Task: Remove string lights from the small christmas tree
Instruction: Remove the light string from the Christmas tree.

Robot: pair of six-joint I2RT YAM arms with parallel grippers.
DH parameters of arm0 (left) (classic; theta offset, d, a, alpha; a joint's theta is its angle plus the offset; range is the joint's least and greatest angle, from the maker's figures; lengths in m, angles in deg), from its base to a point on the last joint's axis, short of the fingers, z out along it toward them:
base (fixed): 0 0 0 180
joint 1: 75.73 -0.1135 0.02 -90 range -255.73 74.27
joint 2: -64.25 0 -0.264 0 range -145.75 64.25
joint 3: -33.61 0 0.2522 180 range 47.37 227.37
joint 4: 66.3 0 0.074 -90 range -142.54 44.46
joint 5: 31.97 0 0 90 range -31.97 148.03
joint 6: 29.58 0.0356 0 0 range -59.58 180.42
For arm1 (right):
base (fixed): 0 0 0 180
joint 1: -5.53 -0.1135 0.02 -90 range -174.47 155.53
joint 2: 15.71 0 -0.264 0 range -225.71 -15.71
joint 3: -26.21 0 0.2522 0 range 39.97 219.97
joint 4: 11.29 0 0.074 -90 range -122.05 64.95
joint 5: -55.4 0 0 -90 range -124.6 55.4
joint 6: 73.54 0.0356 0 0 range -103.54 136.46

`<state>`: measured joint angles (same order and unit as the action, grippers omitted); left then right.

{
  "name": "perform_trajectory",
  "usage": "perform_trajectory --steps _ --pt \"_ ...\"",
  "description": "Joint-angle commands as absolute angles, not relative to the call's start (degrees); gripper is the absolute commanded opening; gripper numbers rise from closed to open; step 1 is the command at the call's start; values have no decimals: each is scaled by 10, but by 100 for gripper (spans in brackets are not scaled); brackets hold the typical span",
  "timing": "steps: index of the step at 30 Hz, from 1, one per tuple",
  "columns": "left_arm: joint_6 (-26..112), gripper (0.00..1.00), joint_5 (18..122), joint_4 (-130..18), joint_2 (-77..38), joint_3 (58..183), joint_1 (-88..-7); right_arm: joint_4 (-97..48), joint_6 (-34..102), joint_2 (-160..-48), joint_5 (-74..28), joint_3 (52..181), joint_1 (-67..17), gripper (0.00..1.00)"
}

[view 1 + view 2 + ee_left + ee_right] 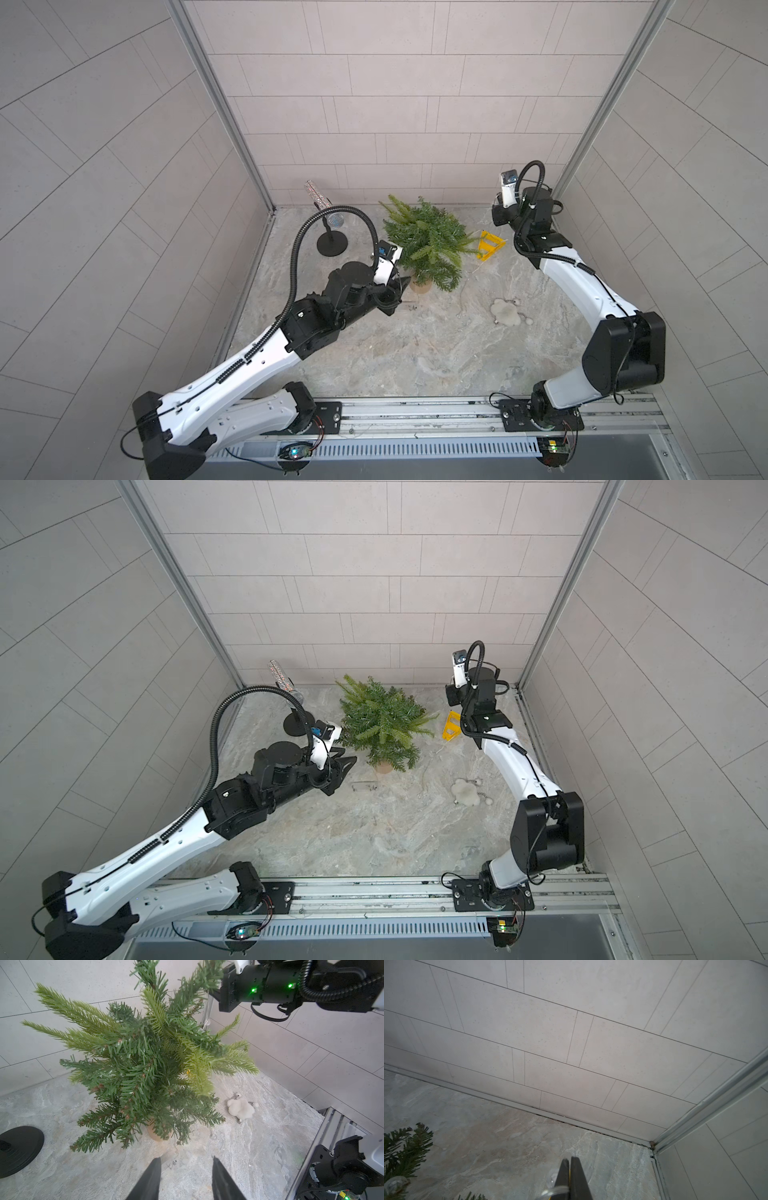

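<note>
- The right end effector [570,1159] has its two fingers pressed together. They pinch the string lights [555,1189]; a loop of wire and a clear bulb sit right by the fingers.
- This end effector is lifted high, near the back right corner of the walls.
- The left end effector [186,1167] has its two fingers apart, with nothing between them. It is low, just beside the foot of the tree.
- There is one small christmas tree [424,245]. It stands on its tan round base [422,286] near the back of the surface [415,353], between the two arms.
- There is one string of lights. Part of the thin wire trails on the surface on the right side of the tree. Its one small clear box [362,786] lies in front of the base.
- I cannot tell how much of the wire is in the branches.
- One glittery microphone [318,195] on a black stand is left of the tree.
- One yellow thing [490,245] lies right of the tree.
- One fluffy white toy [505,311] lies in front of the yellow thing.
</note>
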<state>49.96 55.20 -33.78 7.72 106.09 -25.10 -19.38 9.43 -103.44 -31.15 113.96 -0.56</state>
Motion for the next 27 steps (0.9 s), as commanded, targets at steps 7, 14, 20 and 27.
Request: perform_trajectory --steps 7,14,20,27 --pt "496 44 542 -337 75 1089 -254 -167 91 -1100 -326 1273 -7 0" --pt "508 44 533 -336 78 1103 -254 -174 80 -1163 -337 1384 2 0" --pt "504 44 526 -343 97 1092 -255 -169 82 -1219 -332 1438 2 0" --pt "506 45 519 -334 103 1094 -254 -165 64 -1267 -358 1487 5 0"
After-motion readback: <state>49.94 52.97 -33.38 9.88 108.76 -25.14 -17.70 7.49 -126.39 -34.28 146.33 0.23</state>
